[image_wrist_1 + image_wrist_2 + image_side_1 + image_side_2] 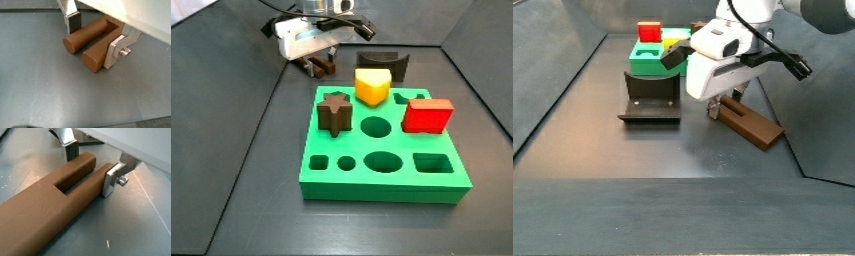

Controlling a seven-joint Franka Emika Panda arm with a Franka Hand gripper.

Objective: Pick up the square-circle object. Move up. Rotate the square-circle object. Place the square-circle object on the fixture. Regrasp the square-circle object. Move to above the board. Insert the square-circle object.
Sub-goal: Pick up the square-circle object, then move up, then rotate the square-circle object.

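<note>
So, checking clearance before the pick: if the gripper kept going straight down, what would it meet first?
Probably the floor first: the gripper already straddles one end of the square-circle object, jaws partly closed.

light: bright, even | floor: faint glare | shadows: soft

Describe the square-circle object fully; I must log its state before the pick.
The square-circle object is a long reddish-brown peg with a matte look, lying flat on the dark grey floor. In both wrist views one part looks rounded and the other squared, with a stepped notch between. The gripper straddles one end, silver fingers on either side; whether the pads touch it is unclear. In a side view it lies beside the fixture, apart from it.
</note>
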